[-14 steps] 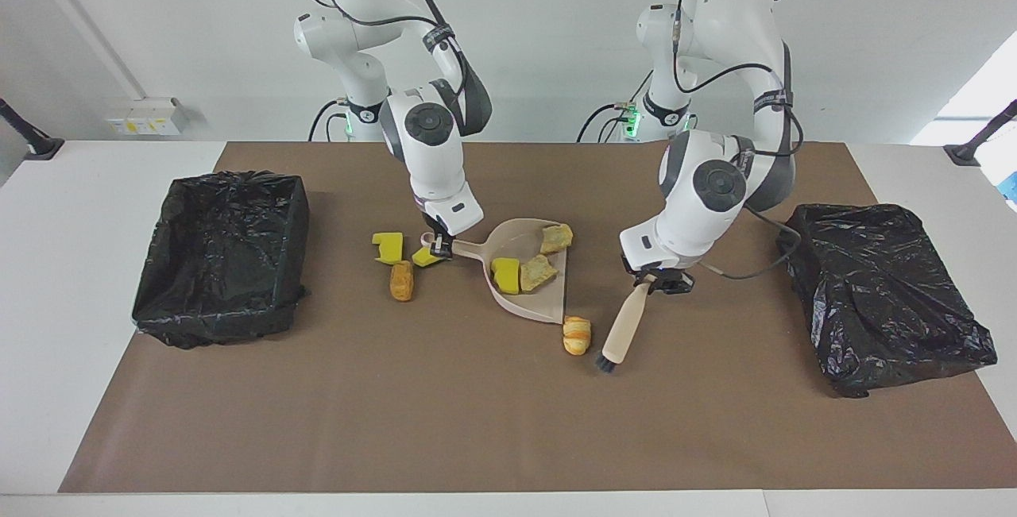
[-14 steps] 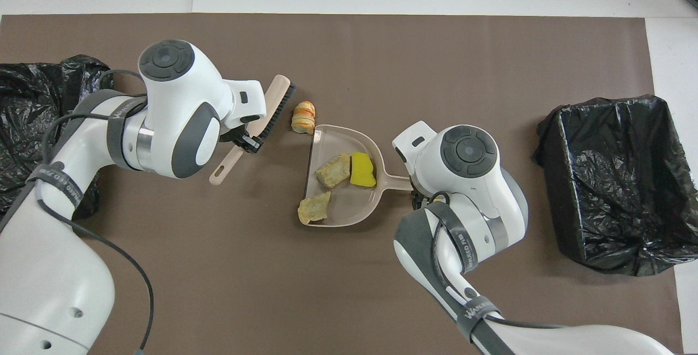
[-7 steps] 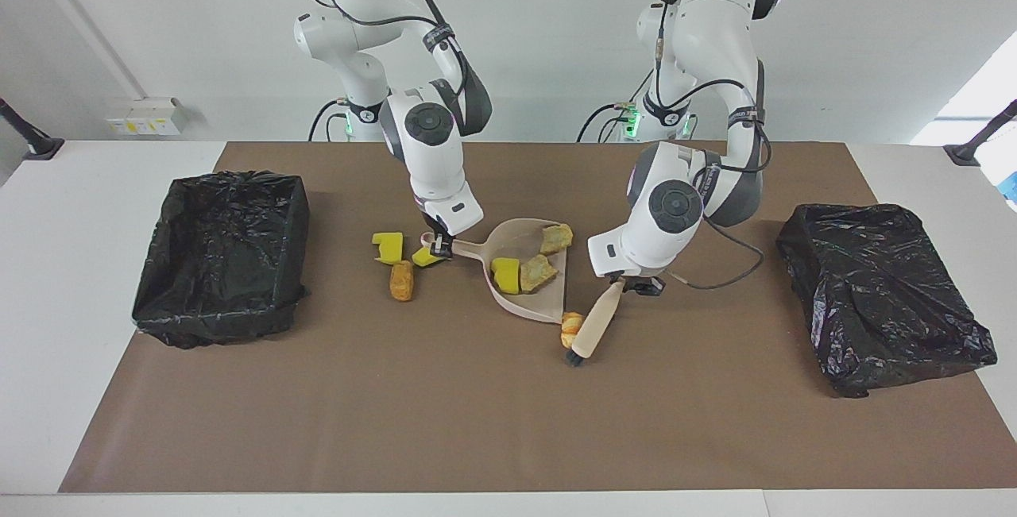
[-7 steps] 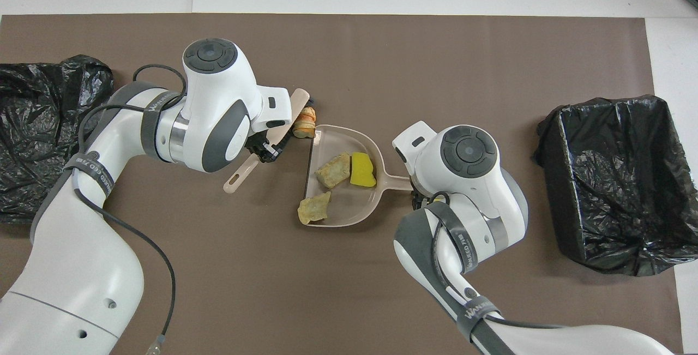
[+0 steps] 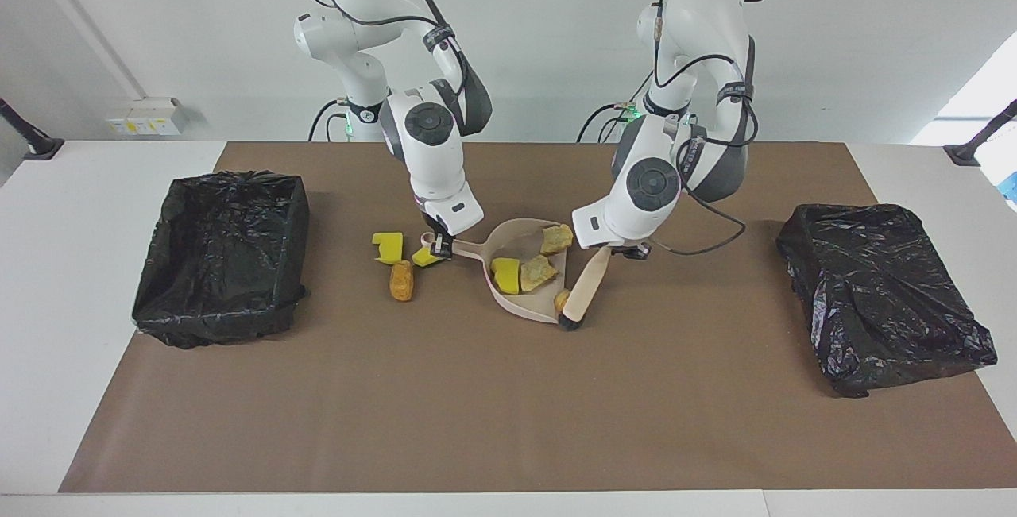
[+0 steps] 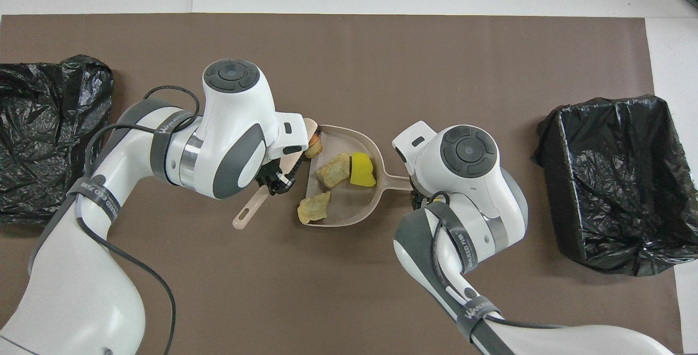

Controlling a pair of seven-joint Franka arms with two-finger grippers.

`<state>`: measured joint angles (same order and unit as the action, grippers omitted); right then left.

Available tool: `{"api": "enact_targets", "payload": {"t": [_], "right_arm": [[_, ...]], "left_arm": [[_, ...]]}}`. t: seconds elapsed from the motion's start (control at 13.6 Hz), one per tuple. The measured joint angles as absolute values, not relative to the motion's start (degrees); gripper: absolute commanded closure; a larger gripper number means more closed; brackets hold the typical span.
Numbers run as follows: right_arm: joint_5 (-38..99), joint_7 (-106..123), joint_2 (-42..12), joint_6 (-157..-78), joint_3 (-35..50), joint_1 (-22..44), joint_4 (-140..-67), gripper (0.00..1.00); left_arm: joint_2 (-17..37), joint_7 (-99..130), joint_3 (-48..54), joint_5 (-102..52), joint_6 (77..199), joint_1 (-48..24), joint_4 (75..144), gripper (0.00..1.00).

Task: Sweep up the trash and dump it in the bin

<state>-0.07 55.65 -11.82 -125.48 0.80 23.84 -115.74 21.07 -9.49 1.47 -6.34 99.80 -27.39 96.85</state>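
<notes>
My right gripper is shut on the handle of the beige dustpan, which lies flat on the mat. In the pan are a yellow foam chunk and two pale lumps. My left gripper is shut on the beige brush. Its bristles press an orange-brown lump at the pan's mouth. Two yellow chunks and an orange-brown lump lie on the mat beside the pan's handle. In the overhead view the pan and the left gripper show; the right gripper is hidden under its wrist.
An open bin lined with a black bag stands at the right arm's end of the table, also in the overhead view. A lumpy closed black bag lies at the left arm's end. A brown mat covers the table.
My left gripper has swept the brush toward the dustpan, pushing the orange-brown lump from the mat to the pan's mouth. The right gripper and the pan have stayed still.
</notes>
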Motion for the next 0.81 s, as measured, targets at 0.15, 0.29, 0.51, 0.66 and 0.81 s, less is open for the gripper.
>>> {"api": "enact_targets", "payload": {"t": [0.15, 0.29, 0.51, 0.66, 0.81], "right_arm": [[-0.1, 55.6, -11.8, -125.5, 0.8, 23.8, -115.8, 1.00], [-0.1, 55.6, -11.8, -125.5, 0.8, 23.8, -115.8, 1.00], [-0.1, 55.6, -11.8, -125.5, 0.8, 23.8, -115.8, 1.00], [-0.1, 55.6, -11.8, -125.5, 0.8, 23.8, -115.8, 1.00], [-0.1, 57.9, -11.9, -126.1, 0.8, 23.6, -115.8, 1.00]], "left_arm": [[18.9, -6.0, 1.6, -10.3, 99.0, -29.5, 98.1, 1.00], [17.1, -1.6, 1.7, -12.8, 98.2, -30.0, 98.7, 1.00], [15.9, 2.8, 0.9, -13.2, 98.1, -29.0, 98.9, 1.00], [15.5, 6.1, 0.5, -13.3, 98.1, -26.1, 98.9, 1.00], [14.7, 9.6, 0.2, -13.4, 97.8, -23.1, 99.0, 1.00]]}}
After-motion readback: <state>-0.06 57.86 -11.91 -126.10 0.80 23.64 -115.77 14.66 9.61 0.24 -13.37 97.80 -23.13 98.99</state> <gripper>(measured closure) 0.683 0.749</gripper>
